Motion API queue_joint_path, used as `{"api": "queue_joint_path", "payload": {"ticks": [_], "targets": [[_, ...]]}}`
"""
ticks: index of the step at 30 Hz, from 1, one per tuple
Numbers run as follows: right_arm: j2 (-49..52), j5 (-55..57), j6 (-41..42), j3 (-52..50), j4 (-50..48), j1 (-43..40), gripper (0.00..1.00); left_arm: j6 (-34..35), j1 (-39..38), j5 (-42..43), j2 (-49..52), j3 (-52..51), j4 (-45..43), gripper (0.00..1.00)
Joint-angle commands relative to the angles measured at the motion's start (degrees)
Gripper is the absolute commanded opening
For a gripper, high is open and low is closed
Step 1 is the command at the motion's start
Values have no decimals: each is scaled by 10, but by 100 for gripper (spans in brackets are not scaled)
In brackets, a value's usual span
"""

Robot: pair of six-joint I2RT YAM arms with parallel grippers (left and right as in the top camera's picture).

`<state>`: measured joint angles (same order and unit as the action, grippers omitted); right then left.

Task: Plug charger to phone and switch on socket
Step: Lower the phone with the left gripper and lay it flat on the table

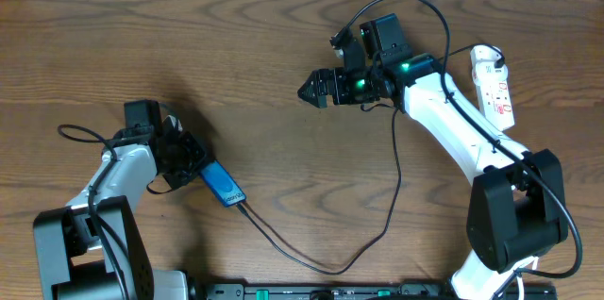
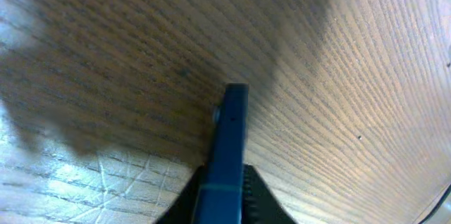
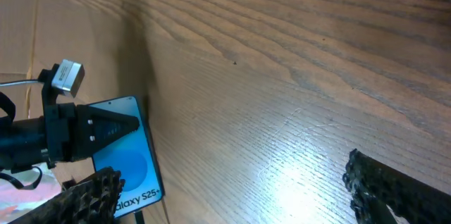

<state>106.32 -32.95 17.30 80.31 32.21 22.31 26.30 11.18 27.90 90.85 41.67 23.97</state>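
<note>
The phone (image 1: 223, 185) is gripped at its far-left end by the left gripper (image 1: 198, 170), on the left side of the table (image 1: 236, 55). In the left wrist view the phone (image 2: 229, 146) is seen edge-on, pinched between the two black fingers (image 2: 268, 206), with its free end pointing away from them over the wood. The blue screen is turned upward in the overhead view. The tip of the charger cable (image 1: 330, 267) meets the phone's near-right end; whether it is fully seated cannot be told. From there the cable is laid in a long loop towards the near edge and then up towards the right arm.

The right gripper (image 1: 316, 88) is held above the middle of the table, well apart from the phone, its fingers (image 3: 394, 189) spread wide with nothing between them. The power strip (image 1: 495, 83) is lying at the far right, beside the right arm.

The surface is dark brown wood with a clear grain. A pale strip is seen along its far edge.
</note>
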Motion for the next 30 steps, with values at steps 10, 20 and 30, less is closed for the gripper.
{"api": "queue_joint_path", "payload": {"ticks": [10,20,30], "targets": [[-16,5,-11,5,2,7,99,-10,-1,-6,-9,-2,11,23],[-16,5,-11,5,2,7,99,-10,-1,-6,-9,-2,11,33],[-16,5,-11,5,2,7,99,-10,-1,-6,-9,-2,11,47]]}}
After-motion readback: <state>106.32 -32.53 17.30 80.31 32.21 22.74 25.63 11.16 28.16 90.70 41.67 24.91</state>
